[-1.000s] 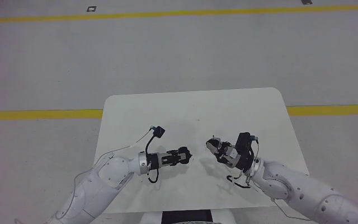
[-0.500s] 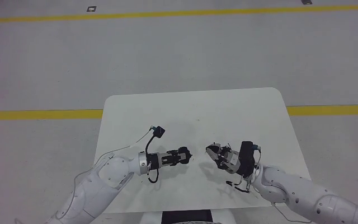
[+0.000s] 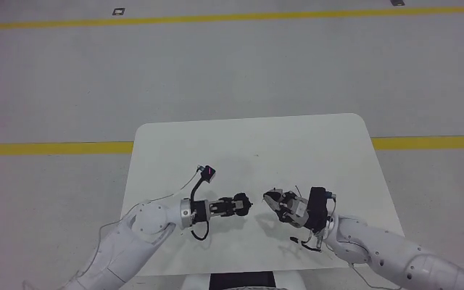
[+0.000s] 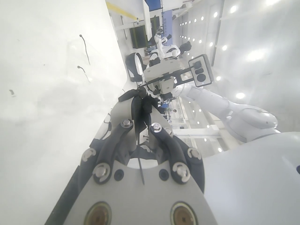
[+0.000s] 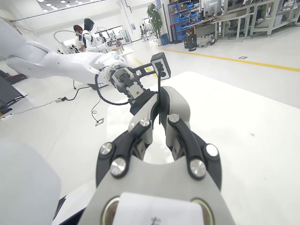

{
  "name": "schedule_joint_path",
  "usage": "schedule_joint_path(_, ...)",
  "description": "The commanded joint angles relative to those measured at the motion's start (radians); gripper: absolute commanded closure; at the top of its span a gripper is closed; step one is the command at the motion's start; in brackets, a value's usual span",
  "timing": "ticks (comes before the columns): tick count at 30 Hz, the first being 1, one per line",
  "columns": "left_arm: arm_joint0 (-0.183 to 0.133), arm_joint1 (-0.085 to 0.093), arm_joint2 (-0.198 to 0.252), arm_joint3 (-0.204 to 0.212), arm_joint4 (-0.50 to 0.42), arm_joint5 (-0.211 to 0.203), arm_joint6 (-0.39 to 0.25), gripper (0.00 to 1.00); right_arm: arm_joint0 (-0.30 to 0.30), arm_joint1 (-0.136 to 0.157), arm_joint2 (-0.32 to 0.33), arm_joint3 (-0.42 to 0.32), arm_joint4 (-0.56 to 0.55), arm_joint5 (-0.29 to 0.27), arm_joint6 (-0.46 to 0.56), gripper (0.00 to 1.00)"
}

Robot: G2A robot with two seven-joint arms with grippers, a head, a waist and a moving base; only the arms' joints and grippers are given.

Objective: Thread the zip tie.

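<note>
Zip tie (image 5: pixel 159 80) — thin black plastic strip — is being pinched by closed left gripper (image 3: pixel 246 205) and closed right gripper (image 5: pixel 160 95).

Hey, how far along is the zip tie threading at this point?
Done: the zip tie is off the table, pinched in the right gripper. In hand: the left gripper, which looks shut on the tie too, sits tip to tip with it above the table. Left: no closed loop shows, so feeding the tail through the head and pulling it tight likely remain.
</note>
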Motion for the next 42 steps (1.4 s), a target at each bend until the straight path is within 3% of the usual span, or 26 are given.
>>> schedule_joint_path(1,-0.006,-0.002,0.008,0.017,-0.021,0.0,-0.015,1.0,-0.002,-0.003,0.0,0.001,-0.013,0.0,-0.012,1.0)
schedule_joint_path(8,-0.027,-0.007,0.031,0.057,-0.075,0.021,-0.039,1.0,0.003,-0.008,-0.019,0.002,-0.073,0.0,-0.063,1.0)
schedule_joint_path(16,-0.03,-0.007,0.034,0.055,-0.06,0.025,-0.023,1.0,0.003,-0.009,-0.019,0.001,-0.076,0.002,-0.061,1.0)
schedule_joint_path(22,-0.031,-0.009,0.043,0.059,-0.112,0.046,-0.028,1.0,-0.023,-0.021,0.011,0.002,-0.119,0.004,-0.041,1.0)
schedule_joint_path(42,-0.05,-0.01,0.056,0.084,-0.165,0.044,-0.062,1.0,-0.091,-0.057,0.097,0.014,-0.193,0.0,-0.044,1.0)
